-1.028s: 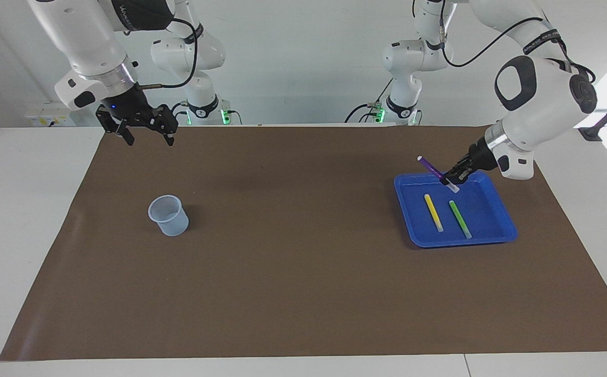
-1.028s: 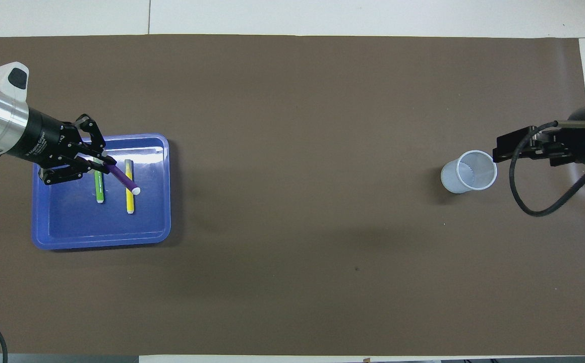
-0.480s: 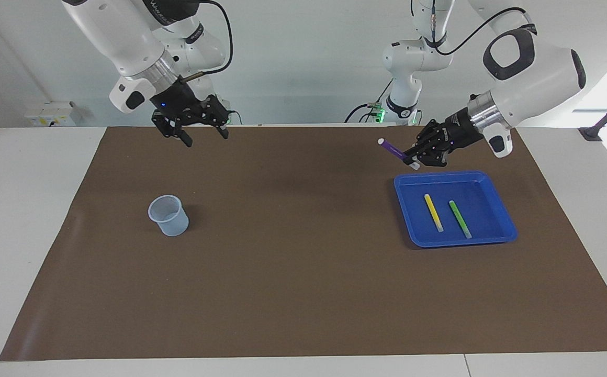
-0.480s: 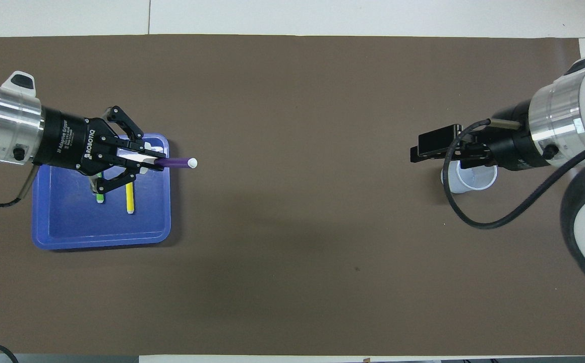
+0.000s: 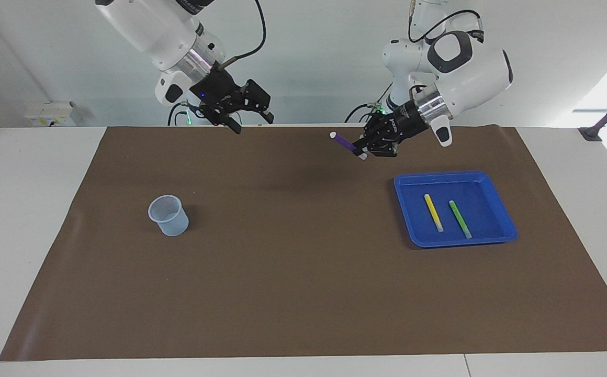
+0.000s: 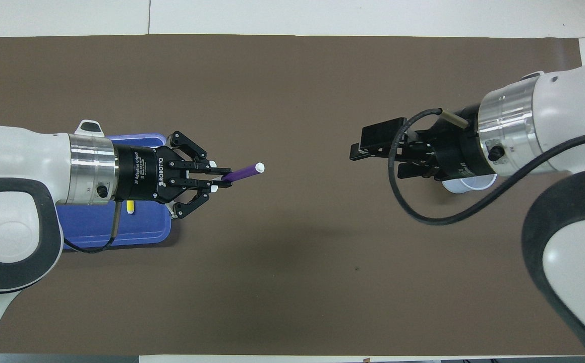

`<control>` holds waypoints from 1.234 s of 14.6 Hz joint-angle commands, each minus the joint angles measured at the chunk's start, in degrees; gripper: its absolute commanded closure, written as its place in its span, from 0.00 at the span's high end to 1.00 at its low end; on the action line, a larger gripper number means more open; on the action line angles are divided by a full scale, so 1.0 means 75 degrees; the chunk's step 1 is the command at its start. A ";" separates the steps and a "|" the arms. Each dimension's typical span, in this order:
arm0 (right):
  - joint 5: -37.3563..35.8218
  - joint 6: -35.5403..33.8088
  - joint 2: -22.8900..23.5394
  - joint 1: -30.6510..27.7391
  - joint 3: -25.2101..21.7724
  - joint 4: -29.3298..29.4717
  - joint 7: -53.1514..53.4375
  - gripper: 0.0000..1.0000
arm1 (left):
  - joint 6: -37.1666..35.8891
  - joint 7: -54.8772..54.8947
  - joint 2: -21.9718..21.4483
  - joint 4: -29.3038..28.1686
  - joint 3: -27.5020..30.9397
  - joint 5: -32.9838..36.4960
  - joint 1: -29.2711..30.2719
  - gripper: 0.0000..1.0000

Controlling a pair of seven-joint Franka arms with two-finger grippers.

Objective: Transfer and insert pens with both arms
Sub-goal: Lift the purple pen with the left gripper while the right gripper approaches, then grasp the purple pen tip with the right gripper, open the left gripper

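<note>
In the facing view, the left arm's black two-finger hand (image 5: pixel 362 152) hung in the air over the brown mat (image 5: pixel 303 293) that covered the white table (image 5: pixel 31 220), its fingers clamped on the slim purple marker pen (image 5: pixel 343 142), whose pale whitish end pointed toward the right arm's end of the table. The shallow blue plastic tray (image 5: pixel 502 228) lay on the mat toward the left arm's end, and in it lay the slim yellow marker pen (image 5: pixel 433 211) and the slim green marker pen (image 5: pixel 459 218), side by side and apart, neither touched by a hand. The right arm's black two-finger hand (image 5: pixel 251 122) was raised high over the middle of the mat, its fingers spread wide and holding nothing. The small translucent pale blue plastic cup (image 5: pixel 168 214) stood upright on the mat toward the right arm's end, with no pen in it. In the overhead view, the left hand (image 6: pixel 224 177) reached out past the tray's (image 6: pixel 141 234) rim with the purple pen (image 6: pixel 242 172) sticking straight out from its fingertips over bare mat (image 6: pixel 292 282). Only the pale end of the yellow pen (image 6: pixel 130 206) showed beneath the arm; the green pen was hidden. The right hand (image 6: pixel 355 151), fingers parted, faced the purple pen across a stretch of mat, well apart from it, and the arm covered most of the cup (image 6: pixel 466 184).
</note>
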 commanded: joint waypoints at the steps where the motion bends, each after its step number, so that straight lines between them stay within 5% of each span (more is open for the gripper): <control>1: 0.0159 0.0503 0.0009 0.0433 0.0005 -0.0150 0.0264 1.00 | 0.0818 -0.0462 -0.0498 -0.0723 0.0100 -0.0592 -0.0433 0.00; 7: 0.0065 0.0985 0.0629 0.0937 0.0028 0.0107 0.0100 0.98 | 0.1898 -0.0945 -0.0650 -0.1100 0.0100 -0.0991 -0.1067 0.00; 14: 0.0065 0.1559 0.0947 0.1348 0.0087 0.0225 -0.0018 0.92 | 0.1993 -0.0945 -0.0709 -0.1158 0.0100 -0.1215 -0.1067 0.00; 18: 0.0041 0.1582 0.0947 0.1466 0.0087 0.0225 -0.0018 0.80 | 0.2122 -0.0945 -0.0744 -0.1252 0.0100 -0.1320 -0.1067 0.00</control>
